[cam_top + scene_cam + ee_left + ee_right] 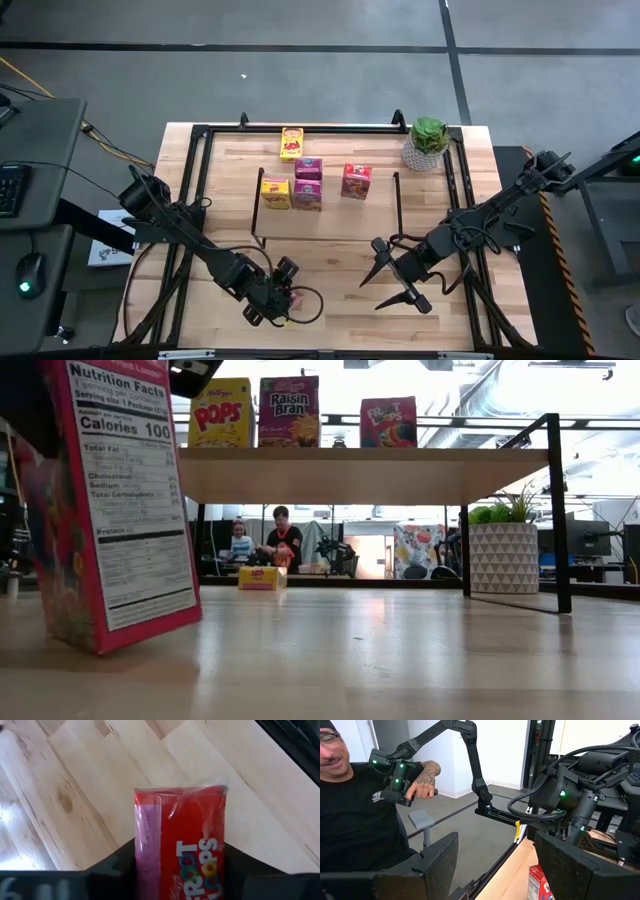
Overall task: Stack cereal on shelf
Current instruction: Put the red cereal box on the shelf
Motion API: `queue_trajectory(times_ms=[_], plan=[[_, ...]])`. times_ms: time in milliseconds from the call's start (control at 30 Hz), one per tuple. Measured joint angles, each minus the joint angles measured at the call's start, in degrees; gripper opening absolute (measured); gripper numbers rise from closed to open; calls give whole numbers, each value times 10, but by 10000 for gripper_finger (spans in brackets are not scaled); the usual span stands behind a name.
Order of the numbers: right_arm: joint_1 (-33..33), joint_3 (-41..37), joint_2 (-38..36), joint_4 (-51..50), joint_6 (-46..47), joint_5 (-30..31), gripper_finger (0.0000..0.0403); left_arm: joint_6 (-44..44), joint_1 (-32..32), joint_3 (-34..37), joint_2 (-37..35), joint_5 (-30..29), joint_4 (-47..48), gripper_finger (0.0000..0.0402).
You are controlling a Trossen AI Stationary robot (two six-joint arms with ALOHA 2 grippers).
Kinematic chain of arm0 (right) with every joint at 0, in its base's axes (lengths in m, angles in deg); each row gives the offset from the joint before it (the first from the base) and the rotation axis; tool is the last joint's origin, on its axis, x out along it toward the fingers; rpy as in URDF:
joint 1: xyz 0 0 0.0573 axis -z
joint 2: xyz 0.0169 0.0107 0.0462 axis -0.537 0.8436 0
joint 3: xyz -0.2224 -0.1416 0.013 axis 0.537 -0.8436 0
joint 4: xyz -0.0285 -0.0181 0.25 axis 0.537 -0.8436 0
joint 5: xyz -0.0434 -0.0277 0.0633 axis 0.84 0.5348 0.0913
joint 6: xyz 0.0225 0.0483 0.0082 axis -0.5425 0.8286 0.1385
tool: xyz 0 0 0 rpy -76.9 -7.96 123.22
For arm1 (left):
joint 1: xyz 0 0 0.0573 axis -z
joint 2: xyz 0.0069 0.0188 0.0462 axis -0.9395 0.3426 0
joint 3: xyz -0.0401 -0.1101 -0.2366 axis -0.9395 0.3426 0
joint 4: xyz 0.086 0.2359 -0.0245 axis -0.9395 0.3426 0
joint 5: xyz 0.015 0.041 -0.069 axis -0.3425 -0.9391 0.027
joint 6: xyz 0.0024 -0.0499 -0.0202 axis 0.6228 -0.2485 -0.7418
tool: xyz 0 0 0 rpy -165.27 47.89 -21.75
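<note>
Here the red cereal box (185,855) sits between the left claw (283,297) fingers

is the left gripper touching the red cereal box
Touching. The left wrist view shows the red cereal box set between the left gripper fingers, both dark fingers against its sides.

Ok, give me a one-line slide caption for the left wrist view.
Left end effector straddling a red Froot Loops cereal box held above the light wood tabletop.
</note>
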Motion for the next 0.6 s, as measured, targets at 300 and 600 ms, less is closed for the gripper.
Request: queue_trajectory(times_ms=[300,600], plan=[[2,0,0,0,-11,11,256,-24,3,-56,-21,3,44,131],[4,0,71,69,4,113,256,-112,15,-174,-45,-72,143,148]])
